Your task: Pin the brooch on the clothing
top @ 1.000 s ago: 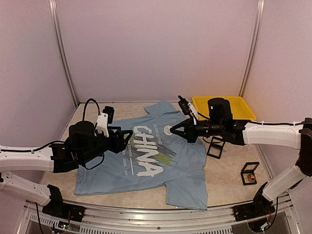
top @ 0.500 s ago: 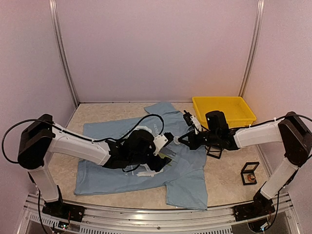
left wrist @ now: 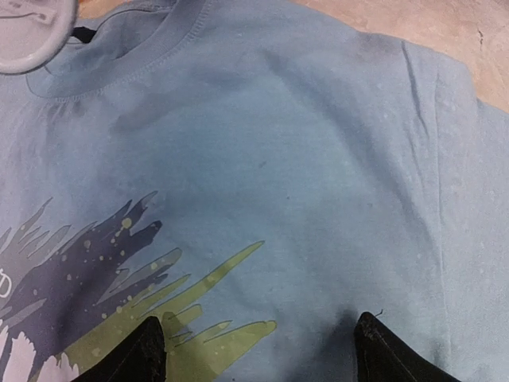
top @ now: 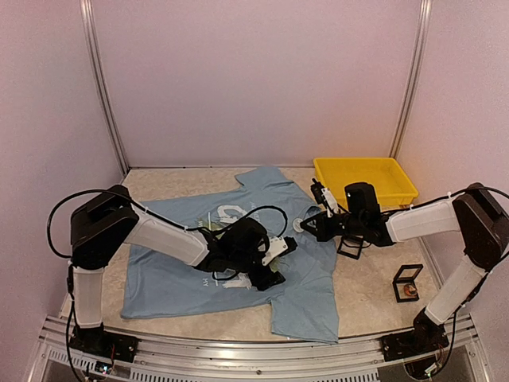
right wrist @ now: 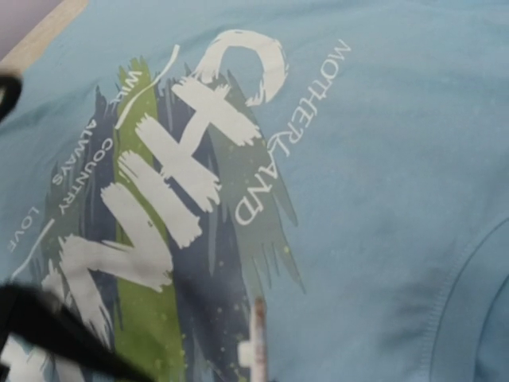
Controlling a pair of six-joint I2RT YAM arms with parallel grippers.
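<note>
The light blue T-shirt [top: 310, 294] with white "CHINA" lettering lies flat on the table. My left gripper [top: 280, 261] is low over its chest. In the left wrist view it [left wrist: 266, 354] is open and empty, with its black fingertips [left wrist: 143, 354] over the green streaks of the shirt [left wrist: 302, 159]. My right gripper [top: 308, 228] is near the collar, shut on the pale round brooch [top: 299, 225]. The brooch shows edge-on in the right wrist view [right wrist: 256, 342] above the shirt's print [right wrist: 199, 143]. A pale round disc, apparently the brooch, shows at the collar [left wrist: 32, 32].
A yellow tray [top: 366, 179] stands at the back right. A small black frame stand [top: 351, 239] sits just right of the shirt under my right arm. A small open black box [top: 408, 282] lies at the right. A small piece of a black loop shows at the left edge of the right wrist view.
My left arm has swung from the shirt's left side across the chest to the right. My right gripper with the brooch has drawn back right, toward the collar.
</note>
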